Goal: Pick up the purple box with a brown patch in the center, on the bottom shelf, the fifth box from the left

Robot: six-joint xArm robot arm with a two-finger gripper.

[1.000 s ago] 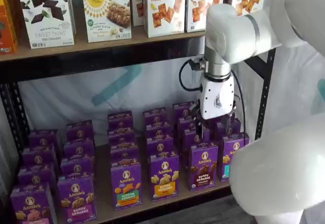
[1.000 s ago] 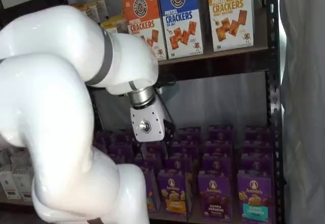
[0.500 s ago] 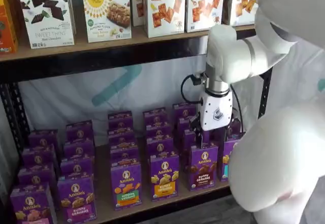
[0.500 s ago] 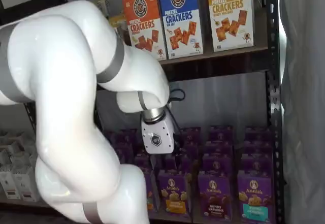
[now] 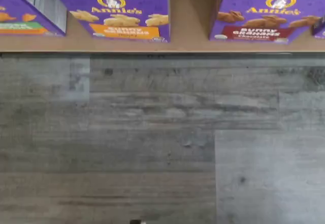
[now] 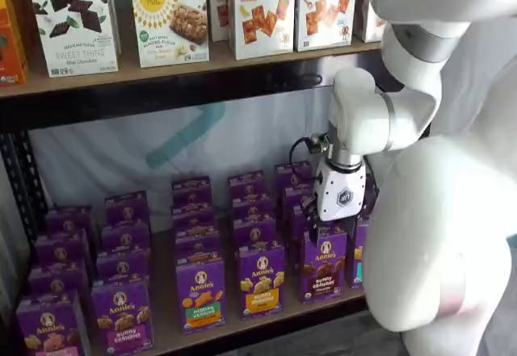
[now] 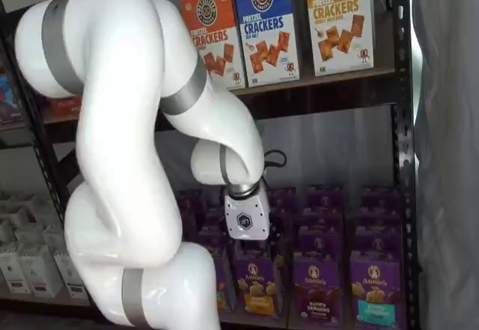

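The purple box [image 6: 323,264] stands at the front of its row on the bottom shelf [image 6: 164,325], with brown bunny snacks mid-front and a dark bottom band. It also shows in a shelf view [image 7: 314,288] and in the wrist view [image 5: 266,18], at the edge of the tan board [image 5: 189,37]. My gripper [image 6: 333,228] hangs out in front of this box. Its white body is plain, but the black fingers blend into the cartons, so no gap can be judged. In a shelf view the gripper [image 7: 254,242] hangs low in front of the purple cartons.
A purple carton with a yellow band [image 6: 261,279] stands left of the target and a teal-banded one [image 7: 373,297] to its right. Cracker boxes [image 6: 262,10] fill the higher shelf. A black rack post [image 7: 405,158] is at the right. Grey plank floor [image 5: 162,142] lies below.
The arm has folded down and the gripper has dropped lower, out in front of the front carton with the brown snacks.
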